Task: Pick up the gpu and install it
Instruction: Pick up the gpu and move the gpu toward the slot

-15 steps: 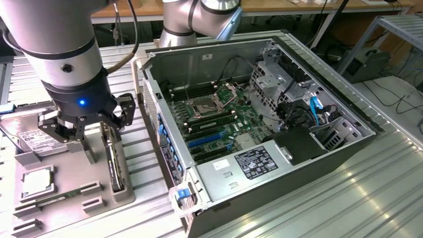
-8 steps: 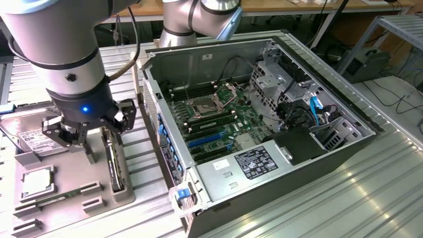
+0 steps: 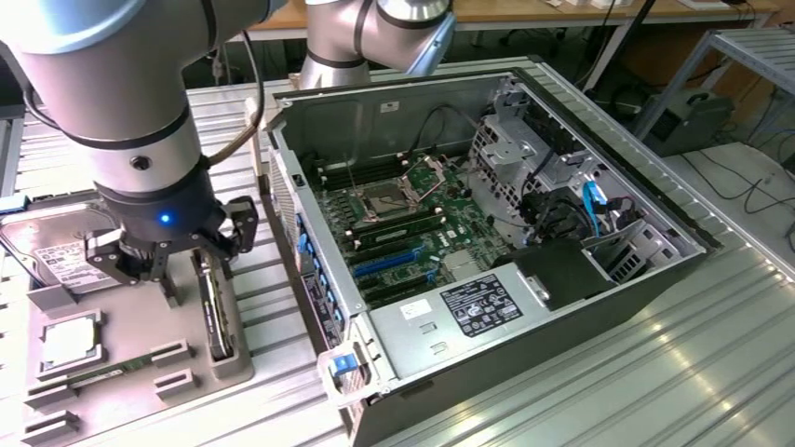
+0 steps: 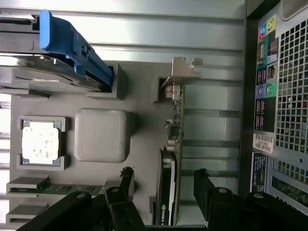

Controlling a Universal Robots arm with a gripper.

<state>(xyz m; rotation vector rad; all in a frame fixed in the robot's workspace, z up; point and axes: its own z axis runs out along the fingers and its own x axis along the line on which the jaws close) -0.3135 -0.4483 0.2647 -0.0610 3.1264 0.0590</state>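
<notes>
At eight o'clock from the computer case [image 3: 360,121], the gpu [image 3: 219,312] stands on edge in a grey tray [image 3: 130,326] slot. The tool [image 3: 174,275] hangs released, fingers [image 4: 204,185] either side, not touching. The gpu is likely light, stiff and fragile: pinch its flat faces, avoiding the bracket [image 4: 182,72].

Robotics laboratory: ribbed aluminium surface [image 3: 646,372], opened black desktop computer case [image 3: 559,345], grey plastic parts fixture [image 3: 125,321], wooden desk [image 3: 522,11] and trailing black cables [image 3: 733,177] behind.
</notes>
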